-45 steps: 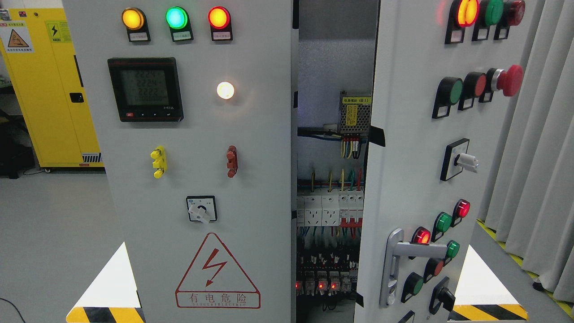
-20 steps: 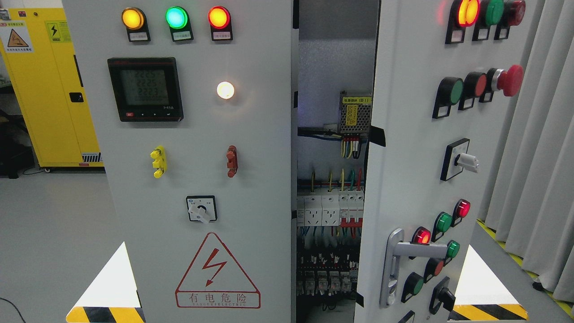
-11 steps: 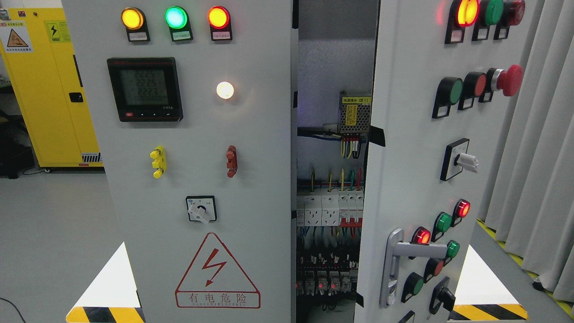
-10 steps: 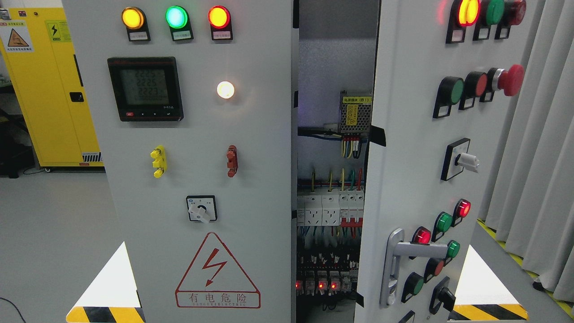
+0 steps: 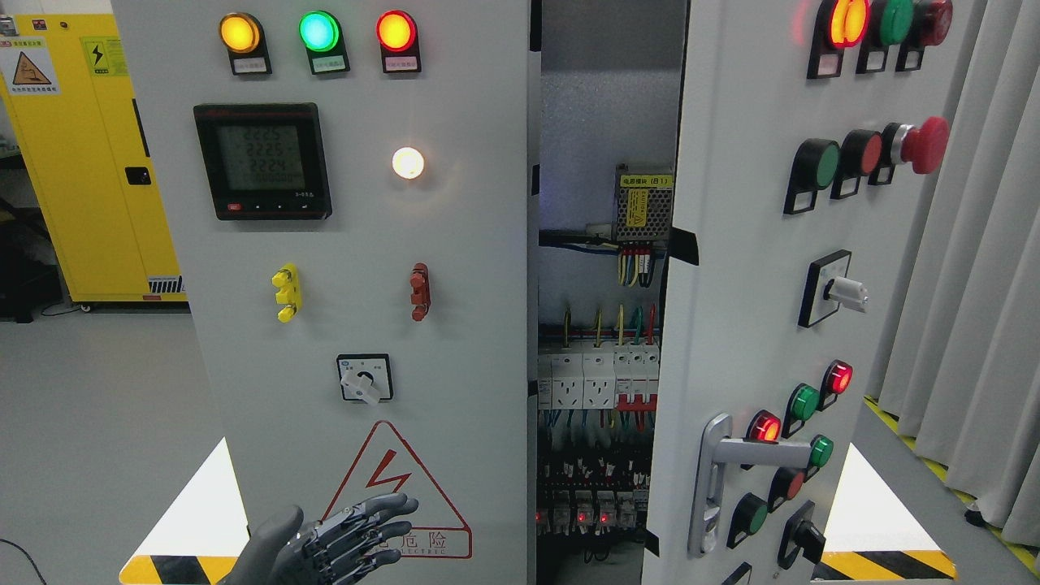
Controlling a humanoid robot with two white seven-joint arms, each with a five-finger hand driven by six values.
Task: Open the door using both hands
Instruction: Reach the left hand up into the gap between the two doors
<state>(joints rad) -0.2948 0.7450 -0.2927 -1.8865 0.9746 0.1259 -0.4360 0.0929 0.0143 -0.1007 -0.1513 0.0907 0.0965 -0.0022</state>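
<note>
The right door of the grey electrical cabinet stands ajar, swung out toward the camera so that its face turns partly to the right. Its long axis runs upright, leaning slightly in this view, with the free edge running from the top of the cabinet to the bottom. It is a tall grey panel studded with controls: lit and unlit indicator lamps near its top edge, a row of green and red push buttons with a red mushroom button below them, a rotary switch at mid-height, and a cluster of red and green buttons toward its lower edge. A silver lever handle sits near the lower free edge, its plate upright and its lever pointing right across the panel.

Between this door and the left door a tall gap shows the cabinet interior, with a power supply, coloured wires and rows of breakers.

The left door lies flat and closed, carrying three lamps along its top edge, a digital meter, a white lamp, a yellow and a red fitting, a small rotary switch and a red warning triangle near its bottom edge.

The left hand shows at the bottom edge in front of the left door, over the warning triangle, its fingers spread and extended toward the right, holding nothing. Whether it touches the door cannot be told.

A yellow cabinet stands at the far left; grey curtains hang at the right.
</note>
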